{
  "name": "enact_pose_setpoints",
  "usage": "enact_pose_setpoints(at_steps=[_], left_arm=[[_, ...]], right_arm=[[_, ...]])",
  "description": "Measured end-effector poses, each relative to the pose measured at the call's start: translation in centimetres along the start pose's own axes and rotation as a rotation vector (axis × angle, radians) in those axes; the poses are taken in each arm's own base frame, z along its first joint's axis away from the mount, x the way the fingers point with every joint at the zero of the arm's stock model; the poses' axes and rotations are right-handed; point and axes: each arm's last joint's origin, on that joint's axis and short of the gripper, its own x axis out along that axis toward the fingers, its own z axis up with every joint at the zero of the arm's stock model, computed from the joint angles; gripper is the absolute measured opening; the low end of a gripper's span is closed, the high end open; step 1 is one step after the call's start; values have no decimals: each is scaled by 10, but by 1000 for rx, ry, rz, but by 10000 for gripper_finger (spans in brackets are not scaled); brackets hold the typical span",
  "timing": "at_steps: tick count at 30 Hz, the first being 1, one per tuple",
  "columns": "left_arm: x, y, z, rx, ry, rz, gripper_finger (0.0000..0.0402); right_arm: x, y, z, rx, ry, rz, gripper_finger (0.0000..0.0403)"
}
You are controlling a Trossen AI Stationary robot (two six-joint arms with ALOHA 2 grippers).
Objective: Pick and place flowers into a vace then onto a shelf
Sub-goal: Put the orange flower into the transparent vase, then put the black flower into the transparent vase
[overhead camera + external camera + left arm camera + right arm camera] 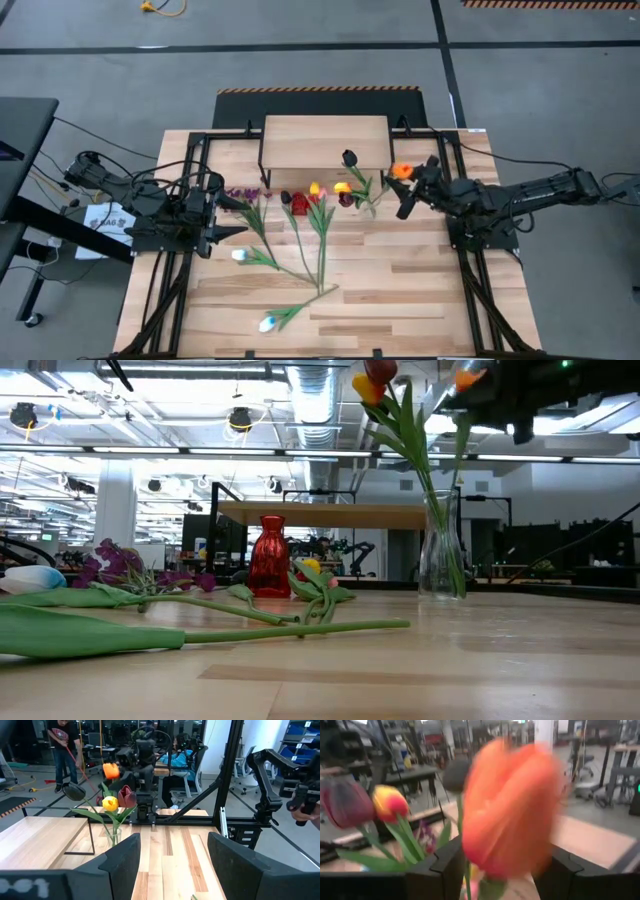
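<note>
high view has the right gripper (pixel 406 190) at about 2 o'clock from the table's middle, hanging over the clear glass vase (pixel 441 560) with an orange tulip (pixel 401 171) between its fingers. its jaws stand apart around the stem in the right wrist view, where the orange head (pixel 512 807) fills the gap. whether the fingers touch the stem cannot be told. held that high above the vase mouth, the stem likely points down into the glass, so this reads as the drop-in step.

the vase already holds a yellow tulip (pixel 366 388) and a dark red one (pixel 380 369), with a near-black tulip (pixel 349 158) leaning toward 12 o'clock over the shelf (pixel 325 142). the shelf sits at 12 o'clock, just behind the vase, handy for the later lift.

the left gripper (pixel 222 232) waits at 9 o'clock, jaws open and empty. more flowers lie flat on the plank table (pixel 400 290): purple blossoms (pixel 242 194) at 10 o'clock, white tulips (pixel 240 255) toward 7 o'clock, and a red vase (pixel 268 558) near centre.

beyond the table is a workshop with black frames, office chairs and ceiling ducts. a person (pixel 64 747) stands far off.
</note>
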Motion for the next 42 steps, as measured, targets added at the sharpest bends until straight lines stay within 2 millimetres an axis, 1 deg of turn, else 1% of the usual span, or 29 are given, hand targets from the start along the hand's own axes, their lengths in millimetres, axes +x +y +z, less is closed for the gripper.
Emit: enact_pose_setpoints(at_steps=[5,12,18,23,27,36,42], left_arm=[[0,0,0,0,0,0,222],[0,0,0,0,0,0,222],[0,0,0,0,0,0,222],[0,0,0,0,0,0,222],[0,0,0,0,0,0,222],[0,0,0,0,0,0,222],[0,0,0,0,1,-7,222]], right_arm=[[-1,-1,-7,2,70,14,199],[-1,0,-7,-21,115,57,200],[-6,-1,5,-68,222,39,207],[-12,-3,14,-93,330,73,210],[-17,-7,11,-95,447,55,210],[-27,-14,5,-116,626,61,208],[-36,-19,9,-102,738,49,201]])
